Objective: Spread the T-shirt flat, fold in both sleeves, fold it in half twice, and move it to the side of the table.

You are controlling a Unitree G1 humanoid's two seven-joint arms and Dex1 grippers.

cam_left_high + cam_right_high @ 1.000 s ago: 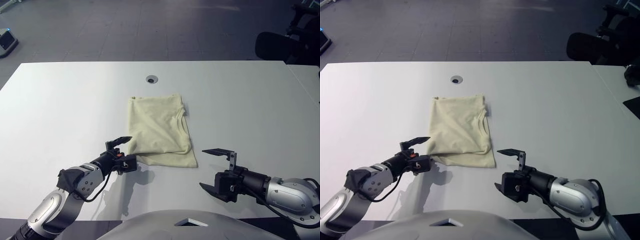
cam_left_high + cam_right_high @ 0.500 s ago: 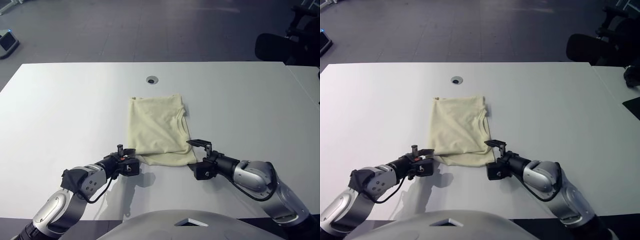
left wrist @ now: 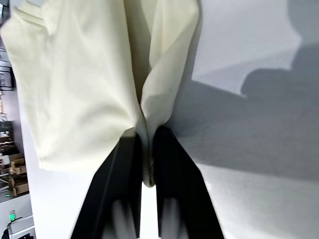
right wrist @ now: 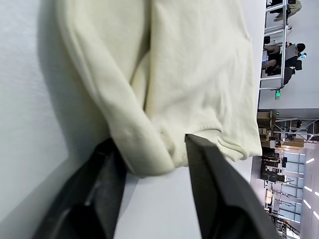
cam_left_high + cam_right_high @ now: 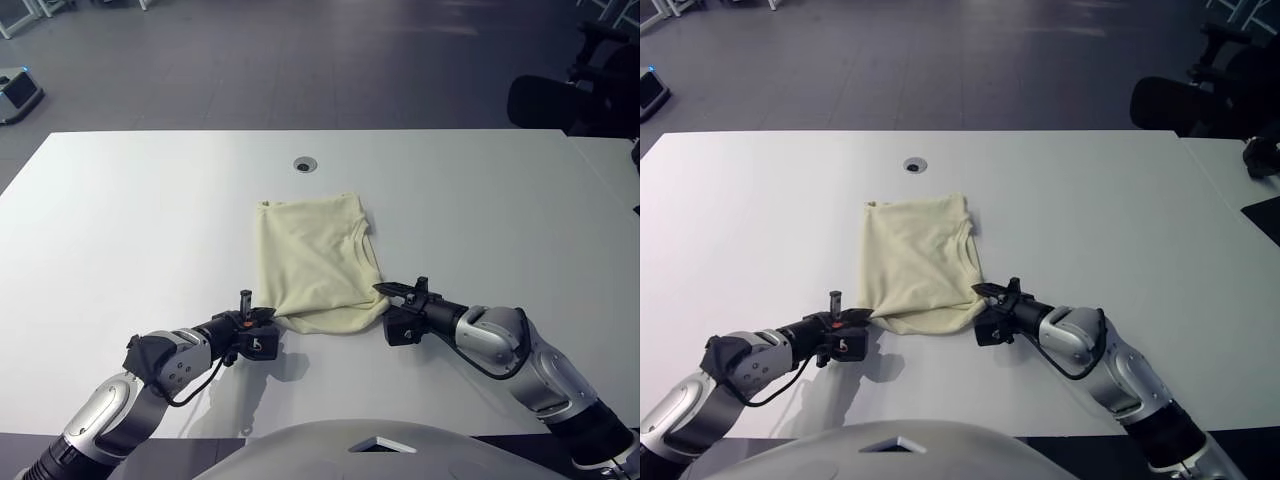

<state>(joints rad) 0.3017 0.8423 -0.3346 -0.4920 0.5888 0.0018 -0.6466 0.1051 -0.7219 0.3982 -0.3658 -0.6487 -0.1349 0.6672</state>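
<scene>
A pale yellow T-shirt (image 5: 315, 260) lies folded into a compact rectangle in the middle of the white table (image 5: 120, 220), its near hem slightly bunched. My left gripper (image 5: 262, 322) sits at the shirt's near left corner and is shut on the hem; in the left wrist view the cloth (image 3: 89, 74) is pinched between the dark fingers (image 3: 124, 164). At the near right corner my right gripper (image 5: 392, 300) is closing on a thick roll of the fabric (image 4: 149, 74), with one finger (image 4: 102, 184) on each side of it.
A round cable hole (image 5: 303, 164) lies just beyond the shirt's far edge. A black chair (image 5: 560, 100) stands past the table's far right corner. Bare tabletop stretches wide to the left and right of the shirt.
My right gripper has come in from the near right and is closing on the shirt's near right corner. The left gripper has closed on the near left corner.
</scene>
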